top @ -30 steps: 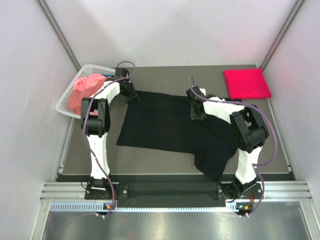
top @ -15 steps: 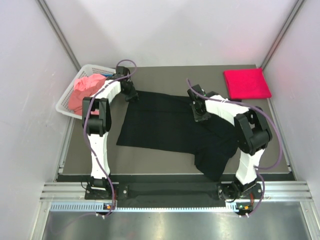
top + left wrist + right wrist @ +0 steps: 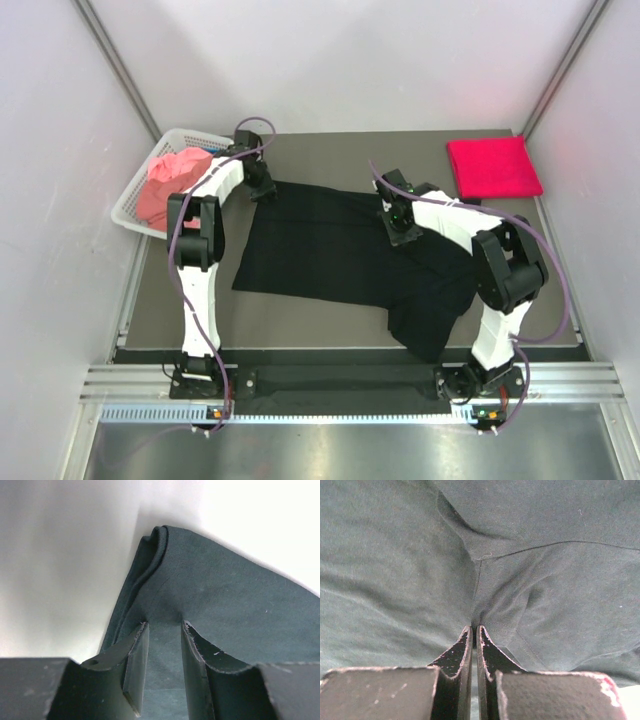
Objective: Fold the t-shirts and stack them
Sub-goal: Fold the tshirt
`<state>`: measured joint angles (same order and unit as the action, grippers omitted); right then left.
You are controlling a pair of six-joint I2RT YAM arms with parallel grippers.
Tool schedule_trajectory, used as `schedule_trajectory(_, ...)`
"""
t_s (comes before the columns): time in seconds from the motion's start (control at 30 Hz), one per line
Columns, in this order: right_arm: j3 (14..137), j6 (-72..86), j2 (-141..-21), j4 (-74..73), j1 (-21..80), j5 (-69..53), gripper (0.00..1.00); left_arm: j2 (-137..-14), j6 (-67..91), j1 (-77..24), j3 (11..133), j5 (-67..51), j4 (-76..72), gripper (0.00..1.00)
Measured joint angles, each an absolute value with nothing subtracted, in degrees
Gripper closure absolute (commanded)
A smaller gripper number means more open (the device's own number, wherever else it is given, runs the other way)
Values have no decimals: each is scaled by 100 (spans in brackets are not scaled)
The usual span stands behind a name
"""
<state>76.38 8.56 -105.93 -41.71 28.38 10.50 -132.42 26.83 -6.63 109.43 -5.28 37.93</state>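
Note:
A black t-shirt (image 3: 330, 250) lies spread across the middle of the table, with its near right part bunched. My left gripper (image 3: 262, 190) is at the shirt's far left corner. In the left wrist view it (image 3: 164, 624) is part open at a thick fold of the black cloth (image 3: 225, 595). My right gripper (image 3: 400, 222) is on the shirt's far right part. In the right wrist view it (image 3: 474, 628) is shut on a small pinch of the cloth (image 3: 395, 580). A crimson red t-shirt (image 3: 492, 167) lies folded at the far right. A salmon pink t-shirt (image 3: 172, 178) is heaped in the basket.
The white lattice basket (image 3: 135, 195) stands at the far left edge of the table. White walls enclose the table on three sides. A metal rail (image 3: 340, 385) runs along the near edge by the arm bases.
My right arm's elbow has swung out to the right, and its gripper has shifted slightly on the shirt. The left gripper stays at the same corner.

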Motion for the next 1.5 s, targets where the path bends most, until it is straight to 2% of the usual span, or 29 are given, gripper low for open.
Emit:
schedule_trajectory(0.37, 7638, 703, -10582, -4174, 2838, 974, 100, -13131, 2443, -674, 10973, -495, 4117, 60)
schedule_trajectory(0.7, 7638, 722, -10582, -4112, 2838, 869, 100, -11775, 2536, -668, 9432, -183, 4086, 62)
schedule_trajectory(0.9, 7638, 725, -10582, -4066, 2840, 799, 100, -11730, 2689, -668, 8995, -163, 3892, 62)
schedule_trajectory(1.3, 7498, 753, -10582, -3900, 2838, 709, 100, -11924, 2753, -668, 9002, 97, 3544, 64)
schedule_trajectory(1.37, 7498, 755, -10582, -3896, 2838, 696, 100, -11974, 2757, -668, 9002, 97, 3533, 68)
schedule_trajectory(1.47, 7498, 755, -10582, -3896, 2838, 696, 100, -11987, 2773, -668, 9013, 130, 3527, 87)
schedule_trajectory(1.5, 7498, 755, -10582, -3896, 2838, 696, 100, -11992, 2783, -668, 9039, 145, 3533, 97)
